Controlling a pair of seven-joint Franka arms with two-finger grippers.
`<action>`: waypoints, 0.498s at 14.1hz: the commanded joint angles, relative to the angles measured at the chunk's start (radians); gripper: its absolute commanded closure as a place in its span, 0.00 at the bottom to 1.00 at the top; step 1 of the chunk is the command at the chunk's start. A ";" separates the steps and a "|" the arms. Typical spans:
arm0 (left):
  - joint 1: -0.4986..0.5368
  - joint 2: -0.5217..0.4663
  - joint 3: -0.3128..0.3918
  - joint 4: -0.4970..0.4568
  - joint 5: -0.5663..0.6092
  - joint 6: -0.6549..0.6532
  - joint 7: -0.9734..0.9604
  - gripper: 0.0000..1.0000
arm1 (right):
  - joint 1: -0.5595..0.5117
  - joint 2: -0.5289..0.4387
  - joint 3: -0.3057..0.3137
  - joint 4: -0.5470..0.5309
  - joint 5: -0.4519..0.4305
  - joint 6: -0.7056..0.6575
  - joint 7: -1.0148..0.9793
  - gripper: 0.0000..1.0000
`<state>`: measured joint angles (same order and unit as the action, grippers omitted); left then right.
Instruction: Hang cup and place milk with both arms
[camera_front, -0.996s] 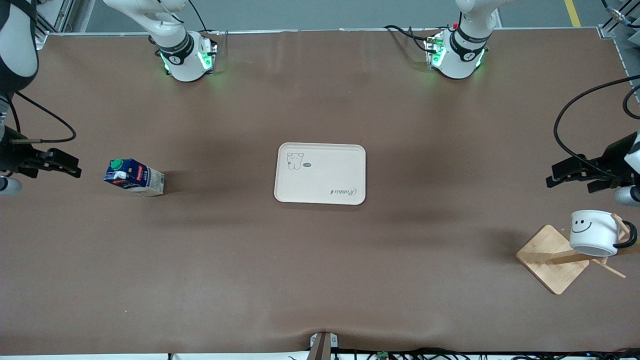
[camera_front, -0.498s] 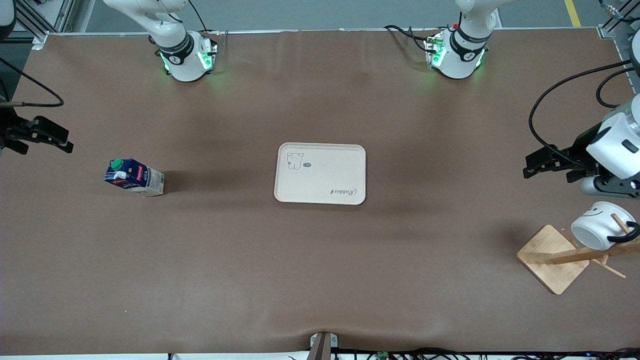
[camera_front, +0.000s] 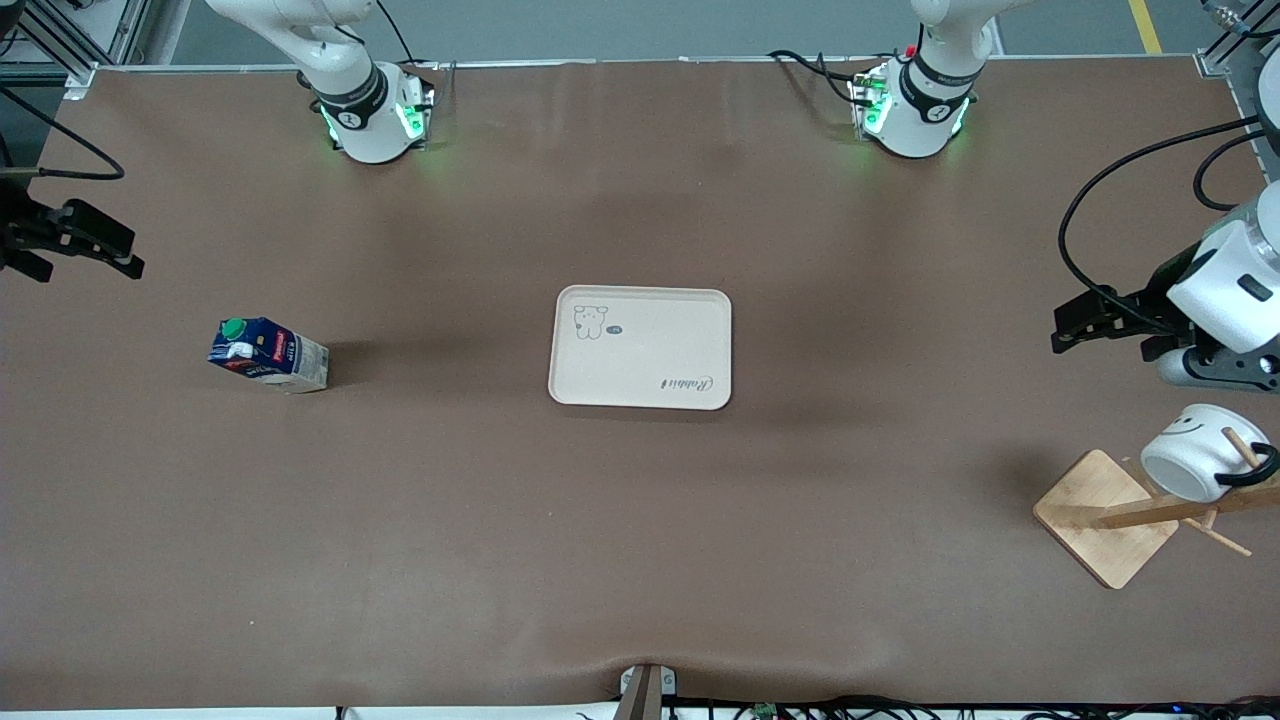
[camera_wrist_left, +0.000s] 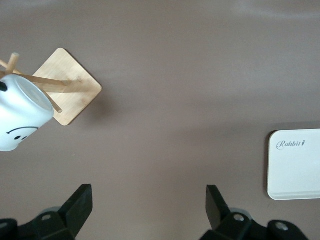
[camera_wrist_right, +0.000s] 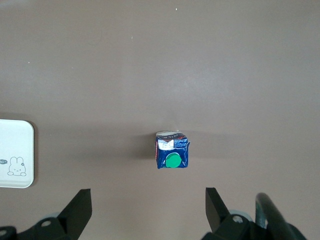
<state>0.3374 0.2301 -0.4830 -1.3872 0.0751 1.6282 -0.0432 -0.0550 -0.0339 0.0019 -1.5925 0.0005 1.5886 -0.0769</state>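
The white smiley cup (camera_front: 1190, 455) hangs tilted by its black handle on a peg of the wooden rack (camera_front: 1100, 520) at the left arm's end; it also shows in the left wrist view (camera_wrist_left: 20, 112). My left gripper (camera_front: 1075, 328) is open and empty over bare table beside the rack, and its own view (camera_wrist_left: 149, 192) shows its jaws wide apart. The blue milk carton (camera_front: 268, 355) with a green cap stands on the table at the right arm's end. My right gripper (camera_front: 118, 248) is open and empty, high above the table edge, with the carton (camera_wrist_right: 172, 150) below it.
A cream tray (camera_front: 640, 345) with a rabbit print lies in the middle of the table, and also shows in the left wrist view (camera_wrist_left: 295, 165) and the right wrist view (camera_wrist_right: 15, 150). Brown table stretches around it. Cables hang by both arms.
The cup has tipped on its peg and hangs free. My left gripper has pulled away from it. My right gripper has risen and moved away from the carton toward the table edge.
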 joint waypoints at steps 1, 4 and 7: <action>0.014 -0.018 0.001 0.013 0.014 -0.010 0.034 0.00 | -0.006 -0.027 -0.003 -0.027 -0.005 0.034 -0.014 0.00; -0.014 -0.053 0.021 0.011 0.021 -0.010 0.020 0.00 | -0.002 -0.026 -0.003 -0.007 0.007 0.038 -0.014 0.00; -0.196 -0.106 0.225 0.002 0.018 -0.086 0.023 0.00 | -0.005 -0.026 -0.003 -0.007 0.007 0.030 -0.015 0.00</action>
<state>0.2512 0.1838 -0.3770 -1.3652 0.0785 1.5937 -0.0238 -0.0556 -0.0407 -0.0005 -1.5911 0.0005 1.6248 -0.0780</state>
